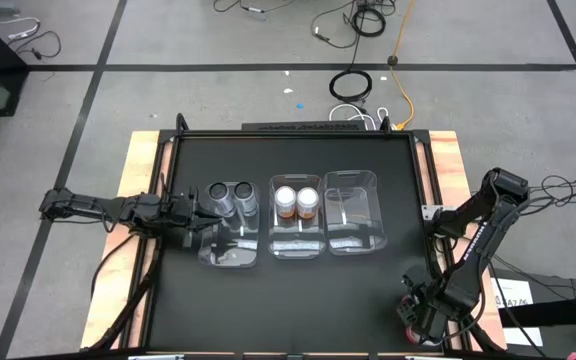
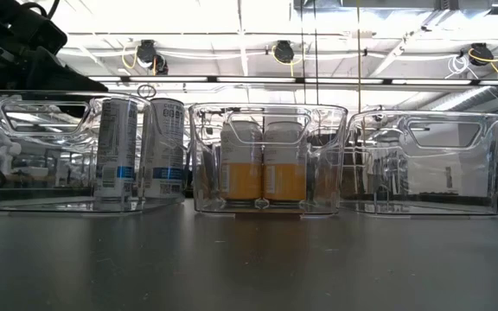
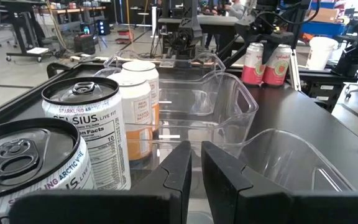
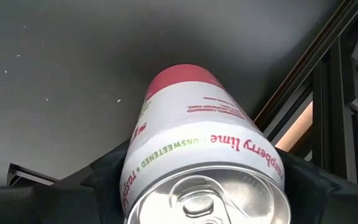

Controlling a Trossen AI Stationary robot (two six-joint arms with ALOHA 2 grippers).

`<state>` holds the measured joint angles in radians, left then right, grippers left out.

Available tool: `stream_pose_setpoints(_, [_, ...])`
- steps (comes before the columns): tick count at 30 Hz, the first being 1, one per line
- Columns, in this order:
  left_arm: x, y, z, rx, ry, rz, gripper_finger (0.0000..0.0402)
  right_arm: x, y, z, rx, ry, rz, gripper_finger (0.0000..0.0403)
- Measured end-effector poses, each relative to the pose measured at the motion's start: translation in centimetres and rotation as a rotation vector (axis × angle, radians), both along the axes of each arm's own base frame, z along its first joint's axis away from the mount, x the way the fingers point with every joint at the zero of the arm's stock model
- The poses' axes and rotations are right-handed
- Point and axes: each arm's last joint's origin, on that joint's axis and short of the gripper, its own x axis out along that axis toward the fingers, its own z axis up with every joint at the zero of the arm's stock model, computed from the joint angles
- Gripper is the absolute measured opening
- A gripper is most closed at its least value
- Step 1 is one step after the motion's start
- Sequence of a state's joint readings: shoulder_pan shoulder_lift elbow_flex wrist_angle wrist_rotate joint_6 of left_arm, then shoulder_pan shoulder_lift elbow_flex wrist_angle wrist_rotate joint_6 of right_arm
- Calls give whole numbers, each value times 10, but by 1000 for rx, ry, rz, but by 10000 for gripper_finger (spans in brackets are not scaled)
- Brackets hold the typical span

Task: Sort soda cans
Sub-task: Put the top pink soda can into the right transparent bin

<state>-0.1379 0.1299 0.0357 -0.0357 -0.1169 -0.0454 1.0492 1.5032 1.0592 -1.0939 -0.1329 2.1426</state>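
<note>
Two white soda cans [image 1: 232, 198] stand on their bases at the far end of the left clear bin [image 1: 230, 255]. Two orange-brown cans [image 1: 297, 202] stand in the middle bin [image 1: 298, 245]. Two red-pink cans [image 3: 265, 63] stand on the black table near its near right corner. My right gripper [image 1: 418, 318] points down there, shut on one red-pink can [image 4: 197, 137]. My left gripper [image 3: 196, 177] waits shut and level at the left bin's left side, touching nothing. My right gripper comes from above, pointing down, with one dark finger [image 4: 98, 180] on each side of the red-pink can's upper wall [image 4: 135, 165], just below its silver top. The can stands upright with its base [image 4: 179, 74] on the table.
The right bin [image 1: 353, 212] holds no can. A black frame rail [image 4: 309, 81] runs along the table's edge close beside the held can. Cables and the right arm's base [image 1: 488, 215] lie off the table's right edge.
</note>
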Motion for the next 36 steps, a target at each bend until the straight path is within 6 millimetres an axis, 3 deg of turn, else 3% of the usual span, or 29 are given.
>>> stream_pose_setpoints(10, [0,0,0,0,0,0,50,2,1,6,4,-40,67,279])
stream_pose_setpoints(19, [0,0,0,0,0,0,50,10,-10,49,-125,-150,131,280])
stream_pose_setpoints(28, [0,0,0,0,0,0,50,40,-35,103,-242,-308,205,280])
stream_pose_setpoints(36, [0,0,0,0,0,0,50,77,-72,118,-313,-351,320,281])
